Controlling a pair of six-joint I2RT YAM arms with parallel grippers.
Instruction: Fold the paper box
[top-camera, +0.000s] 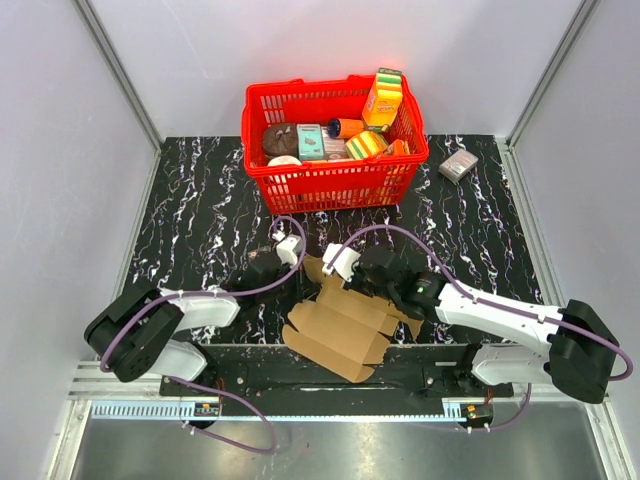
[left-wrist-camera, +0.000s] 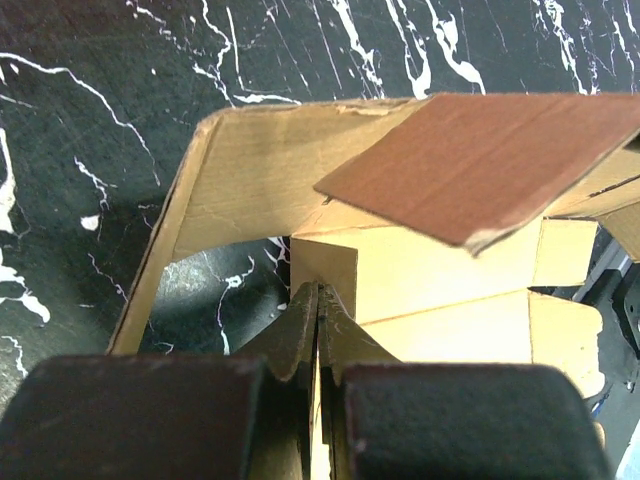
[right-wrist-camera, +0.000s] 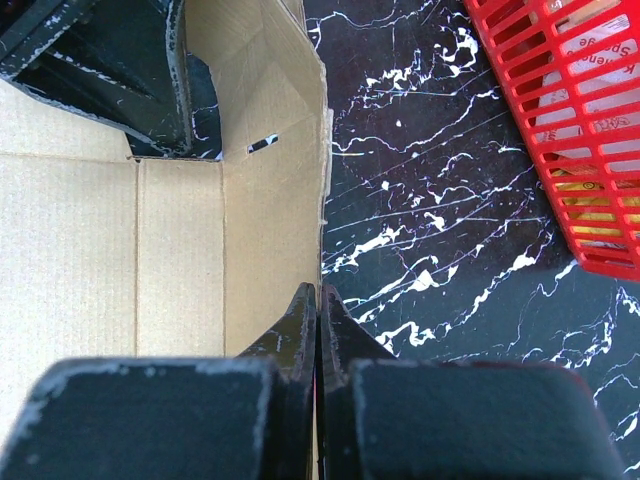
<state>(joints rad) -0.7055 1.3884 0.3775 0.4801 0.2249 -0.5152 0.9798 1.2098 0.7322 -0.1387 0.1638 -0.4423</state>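
The paper box (top-camera: 335, 330) is a plain brown kraft sheet with creases and flaps. It lies at the near middle of the black marbled table (top-camera: 200, 200), between the two arms, and is only partly raised. One broad panel lies flat toward the arm bases, a side wall stands up along a crease, and a loose flap leans over the inside. No corner looks locked, so I judge the step in hand to be erecting the walls, with the task roughly at its midpoint. The left gripper (left-wrist-camera: 318, 305) has its fingers pressed together on a thin cardboard panel at the box's far-left end. The right gripper (right-wrist-camera: 317, 305) is likewise closed and appears to be nipping the edge of the upright wall, though the sheet between its pads is barely visible. The next move probably calls for turning the held walls inward along their creases while keeping the base panel down, then tucking the leaning flap. The red basket (top-camera: 330, 180) of packages stands well apart at the back.
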